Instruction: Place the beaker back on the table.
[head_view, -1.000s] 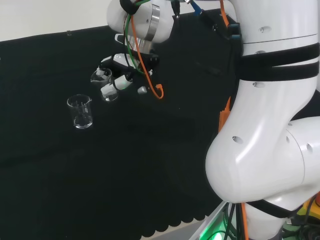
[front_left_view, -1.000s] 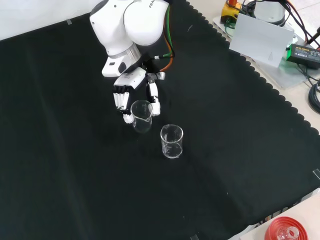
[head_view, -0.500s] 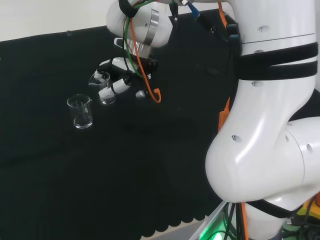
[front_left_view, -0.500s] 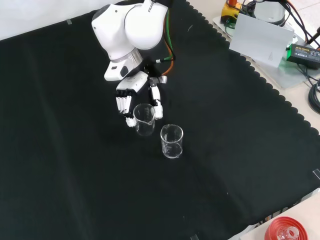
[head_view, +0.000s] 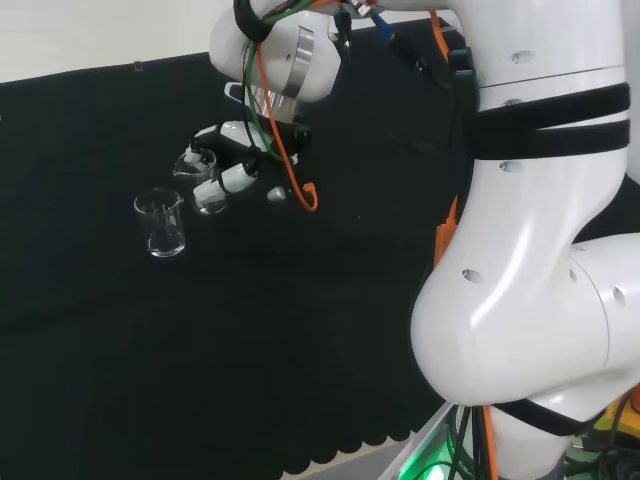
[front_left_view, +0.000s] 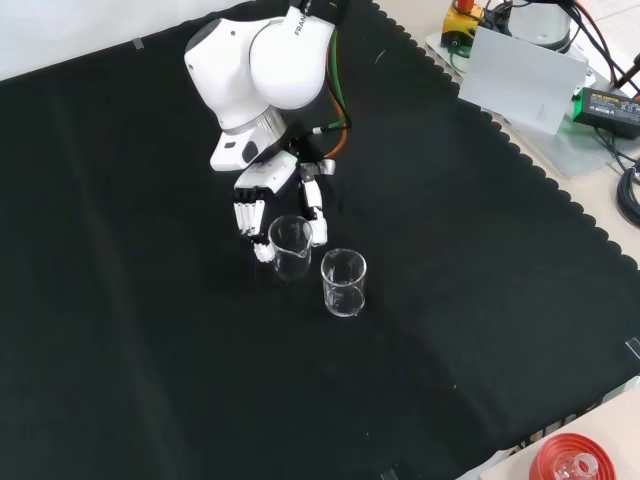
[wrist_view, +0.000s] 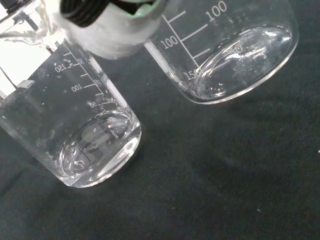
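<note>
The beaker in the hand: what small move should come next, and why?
Probably a short, straight lowering. The hand has its fingers curled round the held beaker, upright and close beside the second beaker on the black cloth. Whether its base touches the cloth is unclear, so open the fingers only once it rests.

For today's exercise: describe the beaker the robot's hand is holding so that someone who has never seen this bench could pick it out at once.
Start at the big white arm over the black cloth and follow it down to the hand. Between its fingers is a clear glass beaker. A second beaker stands close beside it, free on the cloth with nothing touching it; the one you want is the one the fingers curl round.
</note>
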